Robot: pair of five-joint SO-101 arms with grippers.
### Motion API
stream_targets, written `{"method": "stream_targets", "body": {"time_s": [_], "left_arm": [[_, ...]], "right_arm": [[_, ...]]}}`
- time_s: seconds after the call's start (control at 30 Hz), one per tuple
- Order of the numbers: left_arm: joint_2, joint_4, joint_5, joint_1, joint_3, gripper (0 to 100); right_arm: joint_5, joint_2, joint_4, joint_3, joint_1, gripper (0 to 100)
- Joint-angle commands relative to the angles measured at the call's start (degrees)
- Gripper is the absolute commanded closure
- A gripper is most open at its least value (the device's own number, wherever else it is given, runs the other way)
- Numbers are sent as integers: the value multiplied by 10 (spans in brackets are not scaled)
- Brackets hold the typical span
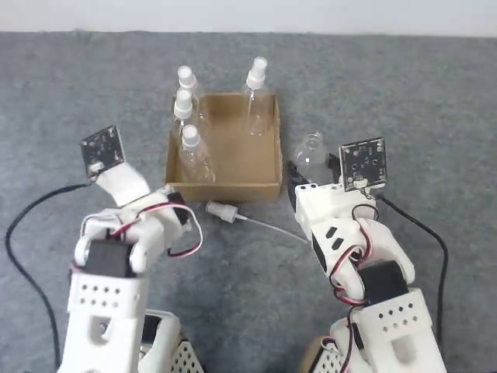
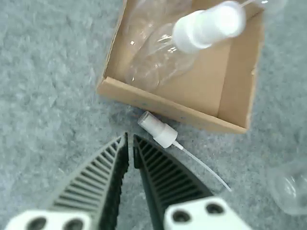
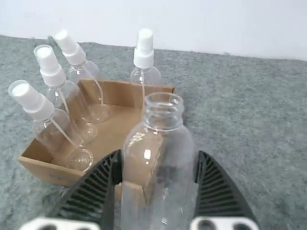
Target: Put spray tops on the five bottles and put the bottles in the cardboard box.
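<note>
Right gripper (image 3: 158,163) clamping uncapped bottle (image 3: 160,124)

Holding it upright just beside the cardboard box (image 1: 225,189), with four capped bottles (image 1: 192,151) standing inside. Hovering left gripper (image 2: 130,139), pinched narrow and empty, near the loose spray top (image 2: 156,129) lying before the box.

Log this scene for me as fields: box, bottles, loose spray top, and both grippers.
cardboard box: open top
capped bottles: four, standing in the box
uncapped bottle: upright beside the box
spray top: lying loose in front of the box, tube attached
left gripper: fingers together, empty, near the spray top
right gripper: fingers shut on the uncapped bottle
</note>
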Motion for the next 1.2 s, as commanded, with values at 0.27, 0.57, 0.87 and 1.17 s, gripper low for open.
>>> {"method": "stream_targets", "body": {"time_s": [0.27,0.57,0.87,1.17], "left_arm": [[146,-71,163,4,-11,987],[190,-73,229,8,-7,987],[216,-88,248,60,-1,864],[244,-155,265,88,37,809]], "right_arm": [[11,-12,-15,-4,7,919],[12,-12,-15,-4,7,919],[12,-12,-15,-4,7,919],[12,-12,-15,-4,7,919]]}}
